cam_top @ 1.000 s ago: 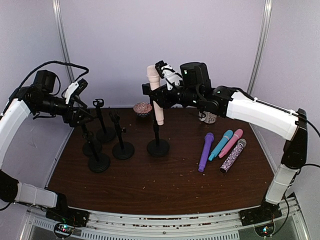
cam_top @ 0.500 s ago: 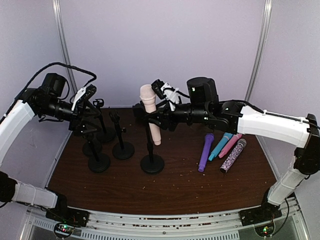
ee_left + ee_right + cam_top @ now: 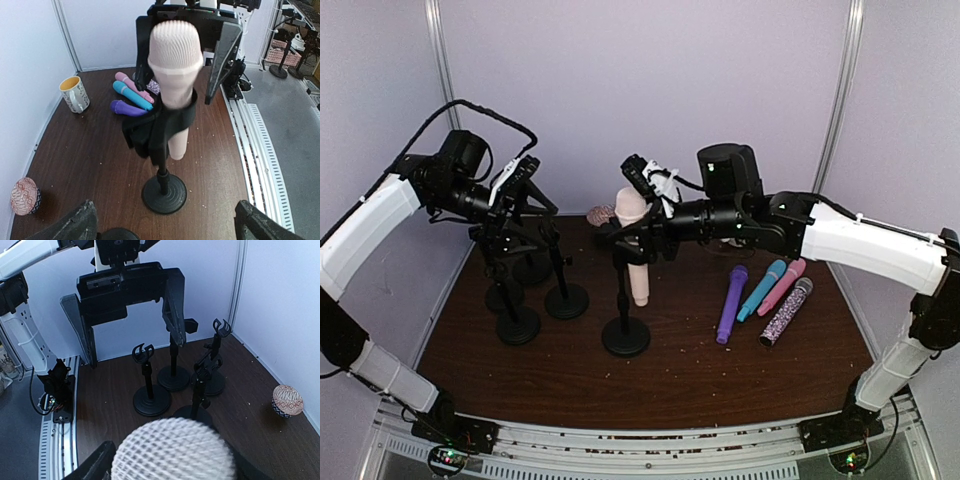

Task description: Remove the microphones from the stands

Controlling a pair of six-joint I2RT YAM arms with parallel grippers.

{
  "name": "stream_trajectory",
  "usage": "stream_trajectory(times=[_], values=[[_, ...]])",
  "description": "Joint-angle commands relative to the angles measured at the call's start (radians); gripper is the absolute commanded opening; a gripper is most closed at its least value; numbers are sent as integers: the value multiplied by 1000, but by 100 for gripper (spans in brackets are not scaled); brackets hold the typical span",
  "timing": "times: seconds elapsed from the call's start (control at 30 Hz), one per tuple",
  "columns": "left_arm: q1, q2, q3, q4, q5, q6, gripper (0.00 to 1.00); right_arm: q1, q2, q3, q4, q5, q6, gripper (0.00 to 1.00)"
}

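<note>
A pale pink microphone (image 3: 638, 270) stands clipped in a black stand (image 3: 626, 337) in the middle of the table, its mesh head (image 3: 176, 50) upward. My right gripper (image 3: 628, 225) reaches in from the right, one finger (image 3: 222, 55) on each side of the head with a thin gap showing, so it is open. The head (image 3: 172, 452) fills the bottom of the right wrist view. My left gripper (image 3: 538, 220) hovers wide open above the empty stands, left of the microphone and facing it, holding nothing.
Several empty black stands (image 3: 565, 300) cluster at the left under the left arm. Several coloured microphones (image 3: 760, 295) lie on the table to the right. A patterned bowl (image 3: 25, 196) sits near the back wall and a yellow-lined mug (image 3: 75, 94) at the far right.
The right gripper brought the stand and microphone forward along the table, then loosened round the head. The left arm swung right toward the microphone.
</note>
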Motion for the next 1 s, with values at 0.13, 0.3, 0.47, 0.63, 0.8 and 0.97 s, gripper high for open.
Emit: stream_trajectory(times=[0.13, 0.3, 0.47, 0.63, 0.8, 0.97], values=[[-81, 140, 144, 35, 62, 84, 98, 5, -68, -16, 91, 6, 104, 64], [-116, 195, 196, -9, 62, 141, 98, 5, -92, -37, 60, 26, 133, 72], [-153, 219, 189, -33, 41, 187, 98, 28, -135, -89, 13, 99, 125, 84], [-172, 251, 164, -32, 16, 219, 98, 69, -123, -119, -31, 214, 155, 83], [-176, 288, 157, -33, 28, 228, 96, 104, -74, -120, -76, 311, 171, 79], [-202, 330, 152, -33, -4, 269, 93, 105, -50, -119, -78, 362, 184, 73]])
